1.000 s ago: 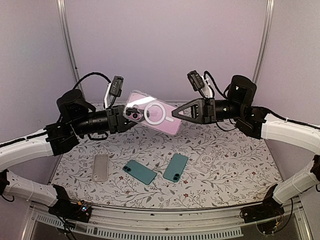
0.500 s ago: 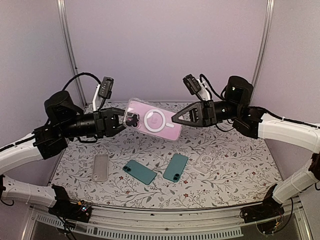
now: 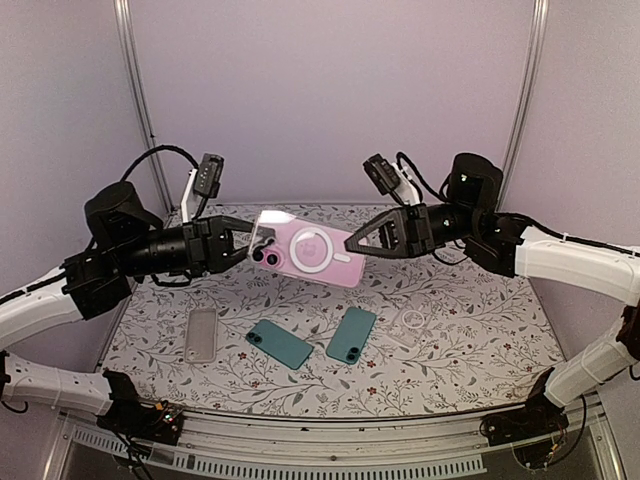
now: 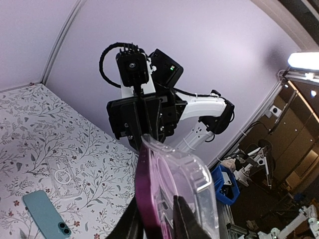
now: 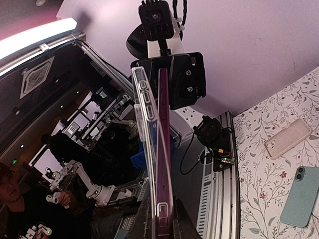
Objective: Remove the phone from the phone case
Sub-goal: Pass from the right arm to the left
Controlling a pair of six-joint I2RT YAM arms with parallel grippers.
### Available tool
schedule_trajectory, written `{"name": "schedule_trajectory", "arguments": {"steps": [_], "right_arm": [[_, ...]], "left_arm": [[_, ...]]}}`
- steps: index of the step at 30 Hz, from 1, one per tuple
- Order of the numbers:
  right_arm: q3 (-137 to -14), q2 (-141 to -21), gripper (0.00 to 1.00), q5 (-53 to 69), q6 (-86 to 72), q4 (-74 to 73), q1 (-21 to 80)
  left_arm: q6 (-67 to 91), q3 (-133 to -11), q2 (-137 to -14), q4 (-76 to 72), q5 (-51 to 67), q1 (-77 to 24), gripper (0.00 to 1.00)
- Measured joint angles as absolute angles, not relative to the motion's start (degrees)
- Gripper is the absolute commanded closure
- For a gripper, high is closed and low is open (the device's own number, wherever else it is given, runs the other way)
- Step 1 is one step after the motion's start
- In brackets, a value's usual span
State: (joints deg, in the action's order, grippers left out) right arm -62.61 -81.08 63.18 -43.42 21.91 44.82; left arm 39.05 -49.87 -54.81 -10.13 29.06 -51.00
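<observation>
Pink-magenta and glossy, the slab-shaped phone (image 5: 163, 149) hangs in mid-air at the centre of the top view, above the bench (image 3: 470, 310), lying lengthwise between the 2 tools. A clear, hard-looking plastic case (image 5: 145, 139) with rounded corners and a white ring on its back covers it. In the right wrist view the case's button-studded side wall stands apart from the phone's thin edge toward the top of the frame and meets it at the bottom. The right tool (image 3: 355, 245), black and wedge-shaped, is clamped on the phone's right end, pinching case and phone together. The left tool (image 3: 250, 243) sits at the camera-lens end, its 2 dark fingers (image 4: 182, 219) at a narrow gap on either side of the phone's edge; whether they press on it I cannot tell. The bench wears a pale cloth (image 3: 480, 340) printed with grey twigs and small red flowers. On it, in the lower middle of the top view, lie 2 flat teal phones (image 3: 280, 343), near each other and angled. A frosted case (image 3: 201, 334) lies to their left and a ringed case (image 3: 410, 325) to their right, all well apart from the tools.
</observation>
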Motion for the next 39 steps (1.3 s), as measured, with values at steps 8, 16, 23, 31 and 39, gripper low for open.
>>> {"name": "schedule_trajectory", "arguments": {"steps": [8, 16, 23, 31, 39], "right_arm": [[-63.86, -81.1, 1.0, 62.35, -38.26, 16.73, 44.49], [-68.1, -81.36, 1.0, 62.52, -31.97, 8.14, 44.18], [-69.67, -82.5, 1.0, 63.88, -27.99, 3.53, 44.34], [-69.84, -82.7, 1.0, 64.49, -25.43, 0.32, 44.34], [-71.46, -83.74, 1.0, 65.08, -22.22, -3.55, 44.29]], "left_arm": [[40.03, -50.81, -55.48, -6.28, 26.5, -50.94, 0.88], [40.1, -52.66, -56.38, -4.71, 26.55, -50.83, 0.82], [38.72, -53.1, -57.41, -3.18, 29.63, -50.85, 0.79], [37.26, -53.1, -57.52, -0.4, 30.94, -50.85, 0.9], [37.08, -53.15, -57.25, 1.67, 30.59, -50.83, 1.0]]}}
